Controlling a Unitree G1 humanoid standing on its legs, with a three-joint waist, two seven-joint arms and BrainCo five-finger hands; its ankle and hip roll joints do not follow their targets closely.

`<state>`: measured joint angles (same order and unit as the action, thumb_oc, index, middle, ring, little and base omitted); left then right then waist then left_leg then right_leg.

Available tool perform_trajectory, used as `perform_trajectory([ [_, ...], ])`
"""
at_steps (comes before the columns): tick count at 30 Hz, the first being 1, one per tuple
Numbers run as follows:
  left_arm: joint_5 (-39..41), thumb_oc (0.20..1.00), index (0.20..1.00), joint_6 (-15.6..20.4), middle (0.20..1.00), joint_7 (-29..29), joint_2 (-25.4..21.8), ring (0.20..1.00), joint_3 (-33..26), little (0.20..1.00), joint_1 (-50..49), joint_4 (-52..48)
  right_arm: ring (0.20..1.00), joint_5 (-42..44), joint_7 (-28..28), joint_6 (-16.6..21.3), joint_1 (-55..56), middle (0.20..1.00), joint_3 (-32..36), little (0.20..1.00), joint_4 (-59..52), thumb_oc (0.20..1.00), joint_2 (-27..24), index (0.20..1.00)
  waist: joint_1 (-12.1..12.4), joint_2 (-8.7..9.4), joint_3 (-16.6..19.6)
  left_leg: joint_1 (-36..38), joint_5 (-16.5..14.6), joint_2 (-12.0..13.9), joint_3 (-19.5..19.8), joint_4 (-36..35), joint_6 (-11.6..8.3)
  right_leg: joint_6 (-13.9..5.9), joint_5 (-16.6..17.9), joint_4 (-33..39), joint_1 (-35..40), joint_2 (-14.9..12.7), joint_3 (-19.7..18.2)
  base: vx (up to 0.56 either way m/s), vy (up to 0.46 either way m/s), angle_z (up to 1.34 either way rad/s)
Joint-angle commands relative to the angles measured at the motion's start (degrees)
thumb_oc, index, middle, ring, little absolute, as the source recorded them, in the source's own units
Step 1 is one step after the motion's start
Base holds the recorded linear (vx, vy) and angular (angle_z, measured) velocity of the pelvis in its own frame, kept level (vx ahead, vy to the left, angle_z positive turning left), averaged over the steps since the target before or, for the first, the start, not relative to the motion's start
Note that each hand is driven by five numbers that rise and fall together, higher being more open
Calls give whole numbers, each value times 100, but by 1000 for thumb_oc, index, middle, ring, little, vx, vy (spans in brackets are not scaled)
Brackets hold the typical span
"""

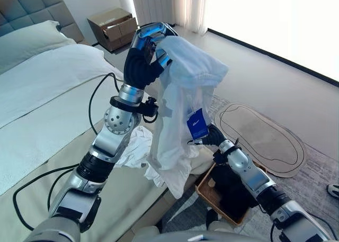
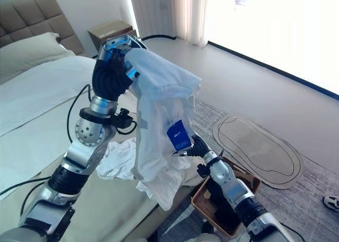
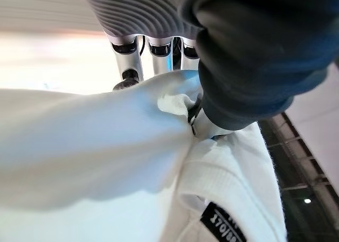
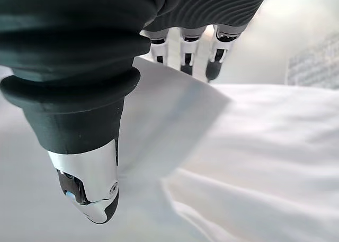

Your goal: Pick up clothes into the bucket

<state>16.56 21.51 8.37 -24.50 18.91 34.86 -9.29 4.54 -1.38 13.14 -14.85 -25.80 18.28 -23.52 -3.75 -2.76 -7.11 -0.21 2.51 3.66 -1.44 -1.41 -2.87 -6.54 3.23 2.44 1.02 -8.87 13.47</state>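
A white garment (image 1: 183,115) is held up at upper centre of the frame, pinched in the curled left hand (image 1: 144,54). Its side is touched by the right hand (image 4: 175,46), fingers relaxed, above the basket (image 1: 209,194) at lower right.

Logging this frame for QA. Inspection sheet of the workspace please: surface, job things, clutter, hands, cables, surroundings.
Surface: bed with pale sheets.
Job's things: white garment with blue tag lifted off the bed, lower end hanging near the brown basket on the floor; more white clothes at the bed edge.
Clutter: a shoe on the floor at far right.
Hands: left hand raised, fingers curled round the garment's top; right hand low against the hanging cloth, whether it grips is unclear.
Cables: not assessed.
Surroundings: pillow, nightstand, patterned rug, curtain.
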Motion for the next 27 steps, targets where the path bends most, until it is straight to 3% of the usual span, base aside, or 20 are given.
perform_trajectory([
  [1,-63,200,200,115,200,146,110,200,82,200,827,204,1000,873,-315,114,-125,1000,-68,1000,-536,1000,270,1000,60,313,276,-149,-52,118,-80,58,-117,-402,38,-204,55,-403,19,0,0,0],
  [6,-112,200,200,89,200,77,179,200,195,200,973,266,1000,1043,-546,57,-177,1000,-228,1000,-686,1000,216,1000,58,326,316,-101,-50,123,-97,36,-123,-398,27,-186,108,-397,26,0,0,0],
  [11,199,200,200,44,200,-100,404,200,273,200,1038,356,1000,2065,-1185,-124,-170,1000,-434,1000,-642,1000,292,1000,90,335,366,-59,-54,129,-89,21,-129,-404,35,-147,159,-393,50,0,0,0],
  [15,319,200,200,13,200,-201,549,200,355,200,946,359,1000,2656,-1327,-149,-222,1000,-489,1000,-507,1000,476,1000,119,340,378,-42,-68,129,-80,29,-124,-403,39,-129,189,-390,56,0,0,0],
  [22,454,200,200,-40,200,-489,692,200,552,200,761,297,1000,2959,-1473,-163,-537,1000,-709,1000,-70,1000,802,1000,177,329,383,-35,-67,111,-53,25,-119,-391,40,-113,211,-380,50,0,0,0],
  [27,428,200,200,-88,200,-768,785,200,667,200,609,310,1000,3809,-2158,-371,-670,1000,-845,1000,-123,1000,971,1000,237,325,387,-66,-22,101,15,-12,-140,-381,13,-122,227,-382,129,0,0,0],
])
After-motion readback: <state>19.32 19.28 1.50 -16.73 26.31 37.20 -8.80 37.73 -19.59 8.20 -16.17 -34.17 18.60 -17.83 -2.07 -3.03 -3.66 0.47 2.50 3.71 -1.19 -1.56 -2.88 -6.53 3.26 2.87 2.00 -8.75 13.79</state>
